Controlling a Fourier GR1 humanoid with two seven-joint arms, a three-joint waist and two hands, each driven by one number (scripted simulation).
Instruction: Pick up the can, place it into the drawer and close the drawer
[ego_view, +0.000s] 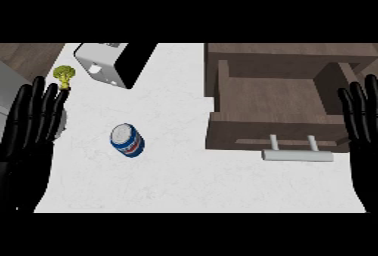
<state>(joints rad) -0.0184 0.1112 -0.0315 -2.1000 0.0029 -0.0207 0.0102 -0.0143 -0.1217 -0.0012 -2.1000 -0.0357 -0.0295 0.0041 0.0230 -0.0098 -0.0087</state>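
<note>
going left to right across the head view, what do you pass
left hand → broccoli → toaster and, nearer, the blue can standing on the counter → open drawer with its handle → right hand

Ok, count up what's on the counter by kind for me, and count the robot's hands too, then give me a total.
Cans: 1, the blue can standing upright.
Vegetables: 1, the broccoli.
Appliances: 1, the white and black appliance.
Drawers: 1, the open drawer.
Hands: 2, left hand and right hand, both open.
Total: 6.
</note>
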